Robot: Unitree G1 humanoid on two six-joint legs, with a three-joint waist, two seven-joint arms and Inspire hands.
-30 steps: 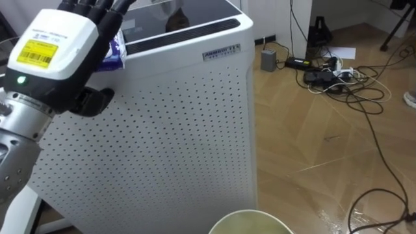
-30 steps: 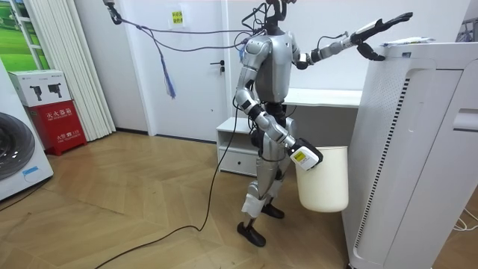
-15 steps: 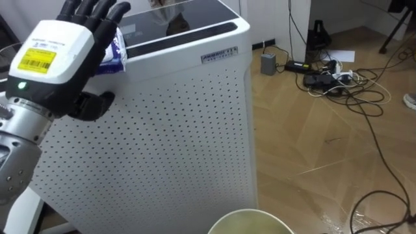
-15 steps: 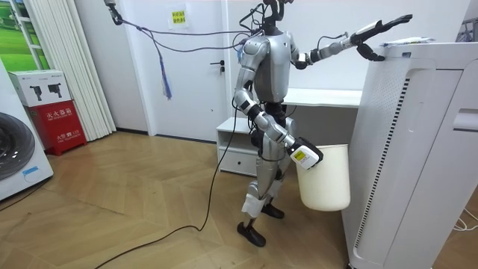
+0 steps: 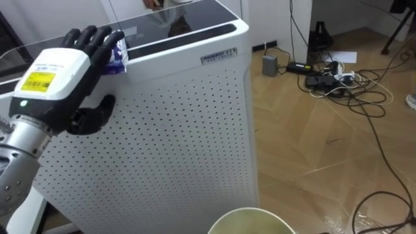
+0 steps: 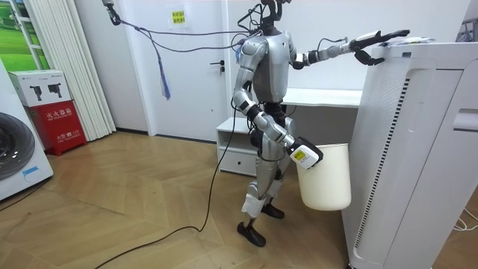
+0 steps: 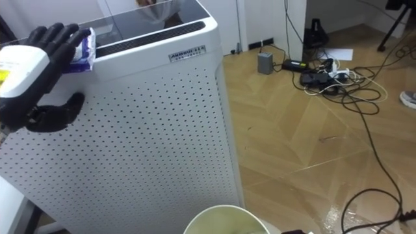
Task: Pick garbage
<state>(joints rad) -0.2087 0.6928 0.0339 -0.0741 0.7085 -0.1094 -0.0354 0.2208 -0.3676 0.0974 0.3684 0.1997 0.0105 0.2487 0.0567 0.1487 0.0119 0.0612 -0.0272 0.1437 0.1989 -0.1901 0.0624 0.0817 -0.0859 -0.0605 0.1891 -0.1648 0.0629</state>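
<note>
A blue and white wrapper (image 5: 119, 57) lies at the near left edge on top of a tall white perforated appliance (image 5: 182, 130). My left hand (image 5: 55, 71) is stretched out at the height of that top, its straight fingers (image 5: 97, 39) lying over the wrapper and the thumb hanging beside the appliance's wall. In the room view I stand next to the appliance (image 6: 411, 149) with the left hand (image 6: 377, 36) held out over its top. My right hand (image 6: 302, 155) grips the rim of a white bin (image 6: 325, 179) at hip height, off the floor. The bin's rim (image 5: 250, 213) shows at the bottom edge.
Tangled cables and a power strip (image 5: 331, 75) lie on the wooden floor at the back right, next to a small grey box (image 5: 269, 62). Behind me stand a low white cabinet (image 6: 239, 142) and a desk. A washing machine (image 6: 15, 149) is at the room view's left.
My left hand has come down from above the appliance's top, and its fingers now lie over the wrapper. The bin and my stance are unchanged.
</note>
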